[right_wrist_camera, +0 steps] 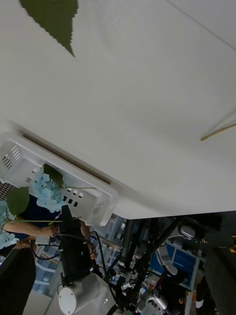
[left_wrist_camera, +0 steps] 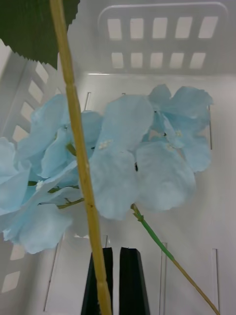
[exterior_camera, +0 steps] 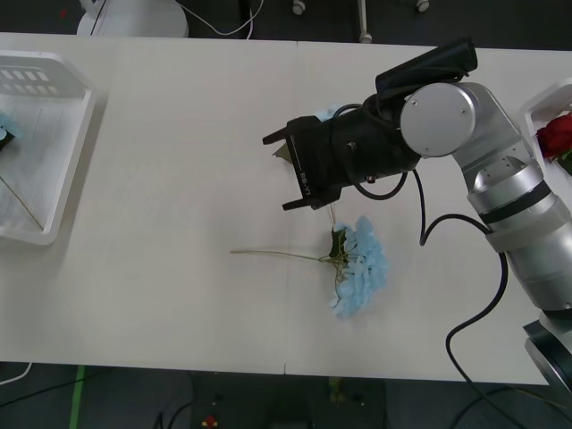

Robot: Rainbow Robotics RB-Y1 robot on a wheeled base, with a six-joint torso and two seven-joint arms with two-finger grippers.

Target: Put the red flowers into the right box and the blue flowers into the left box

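On the white table (exterior_camera: 179, 134) the right gripper (exterior_camera: 284, 172) hangs near the middle, its two black fingers spread apart and holding nothing. Just beside it, on the side nearer the robot, one blue flower (exterior_camera: 362, 266) lies flat on the table, its thin stem pointing toward the robot's left.

The left box (exterior_camera: 54, 152) stands at the left edge of the table (its ribbed, slotted floor is visible). Inside it lie more blue flowers (left_wrist_camera: 123, 157). The left gripper (left_wrist_camera: 113, 280) is above this box, with its black fingers (left_wrist_camera: 130, 280) pressed together; a pale stem (left_wrist_camera: 78, 162) crosses in front of them, but whether they pinch it cannot be told.

At the right edge of the table, the red flowers (exterior_camera: 556, 136) lie in the right box (exterior_camera: 536, 103).
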